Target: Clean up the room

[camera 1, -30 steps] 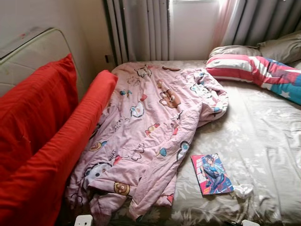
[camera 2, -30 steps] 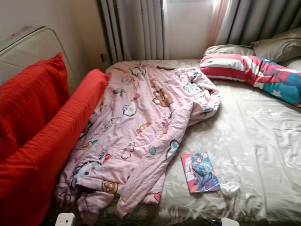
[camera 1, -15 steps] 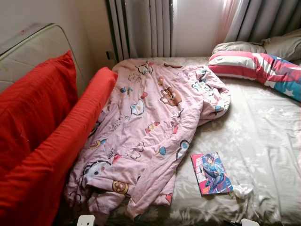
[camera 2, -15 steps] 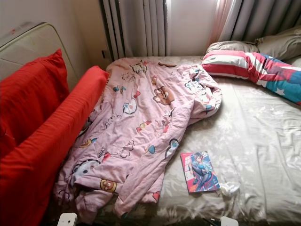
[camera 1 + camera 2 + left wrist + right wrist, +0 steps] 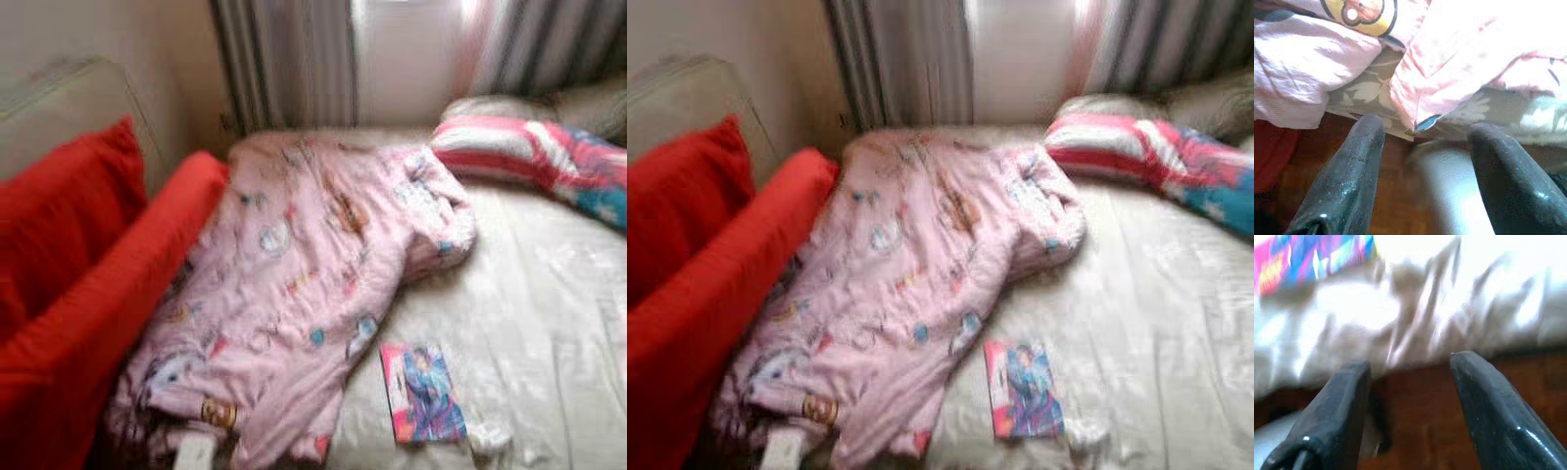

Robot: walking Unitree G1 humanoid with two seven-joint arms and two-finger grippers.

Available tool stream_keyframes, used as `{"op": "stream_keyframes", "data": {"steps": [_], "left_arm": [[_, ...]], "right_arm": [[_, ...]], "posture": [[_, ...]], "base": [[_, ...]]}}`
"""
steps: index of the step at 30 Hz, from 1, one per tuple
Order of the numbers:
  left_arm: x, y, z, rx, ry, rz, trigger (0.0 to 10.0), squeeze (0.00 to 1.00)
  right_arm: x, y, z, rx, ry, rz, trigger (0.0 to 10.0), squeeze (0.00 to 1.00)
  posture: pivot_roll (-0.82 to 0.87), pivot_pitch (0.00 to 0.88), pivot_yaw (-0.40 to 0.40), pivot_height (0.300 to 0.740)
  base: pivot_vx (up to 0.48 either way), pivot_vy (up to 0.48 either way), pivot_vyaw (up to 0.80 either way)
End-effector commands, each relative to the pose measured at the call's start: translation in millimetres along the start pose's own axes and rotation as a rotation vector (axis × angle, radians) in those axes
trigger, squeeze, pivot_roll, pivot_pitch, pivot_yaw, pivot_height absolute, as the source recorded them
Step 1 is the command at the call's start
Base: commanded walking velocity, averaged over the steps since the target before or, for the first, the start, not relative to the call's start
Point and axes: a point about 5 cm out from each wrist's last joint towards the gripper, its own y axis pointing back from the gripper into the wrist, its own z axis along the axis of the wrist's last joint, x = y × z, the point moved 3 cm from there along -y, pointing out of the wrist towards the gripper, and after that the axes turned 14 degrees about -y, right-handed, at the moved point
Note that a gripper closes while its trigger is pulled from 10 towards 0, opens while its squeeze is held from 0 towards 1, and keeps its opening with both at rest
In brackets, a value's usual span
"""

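- Head views blurred, prob. mid-walk; approach step, nothing grasped yet.
- Bed [image 5: 549, 294] w/ pale floral sheet, messy: pink cartoon-print quilt [image 5: 294, 264] rumpled across robot's left half, bunched near the head end, hem hanging off foot edge.
- Comic book [image 5: 423, 392] flat on sheet, just beside quilt's right edge, near foot of bed; small white crumpled bit [image 5: 487, 438] just beside its lower corner, too blurred to ID.
- Striped red/white/blue pillow [image 5: 534, 157] at head end, right side; curtains [image 5: 284, 59] behind.
- Red cushions [image 5: 88, 274] along left side of bed.
- Left gripper [image 5: 1422, 161]: fingers wide apart, empty, low at foot edge, aimed at quilt hem, not touching.
- Right gripper [image 5: 1410, 396]: fingers wide apart, empty, low by bed edge, book corner visible past sheet folds.
- Next, as a guess: stop, steady view, then reach right gripper up over edge for book, or left to pinch quilt hem; needs arm raised above mattress level first.
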Motion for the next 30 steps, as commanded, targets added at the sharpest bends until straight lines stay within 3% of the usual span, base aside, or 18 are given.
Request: {"op": "stream_keyframes", "data": {"steps": [1,4,11,16,24,30], "left_arm": [[12.8,4.1,-8.5,0.027,-0.015,0.033,10.0,0.00],[17.4,3.3,-1.8,-0.002,-0.014,0.048,10.0,0.00],[33.6,-0.7,34.7,-0.140,0.000,0.103,10.0,0.00],[49.9,1.7,64.9,-0.279,0.019,0.143,10.0,0.00],[51.5,5.7,75.3,-0.364,0.015,0.163,10.0,0.00],[52.0,13.8,85.9,-0.484,0.065,0.202,10.0,0.00]], "right_arm": [[55.2,-9.5,21.7,-0.103,0.010,0.121,10.0,0.00],[68.9,-10.4,30.5,-0.147,0.006,0.150,10.0,0.00],[68.6,-9.9,41.1,-0.191,-0.006,0.172,10.0,0.00],[93.7,-7.1,73.9,-0.328,0.009,0.260,10.0,0.00],[100.5,-1.5,85.8,-0.426,-0.008,0.288,10.0,0.00],[100.1,5.7,96.2,-0.526,0.008,0.289,10.0,0.00]], "posture": [[-0.07,0.000,0.027,0.740],[-0.06,0.000,0.027,0.740],[-0.07,0.000,0.029,0.740],[-0.06,0.000,0.028,0.740],[-0.06,0.000,0.029,0.740],[-0.07,0.000,0.036,0.740]], "base": [[0.000,0.000,0.00],[0.000,0.000,0.00],[0.000,0.000,0.00],[0.000,0.000,0.00],[0.000,0.000,0.00],[0.000,0.000,0.00]]}}
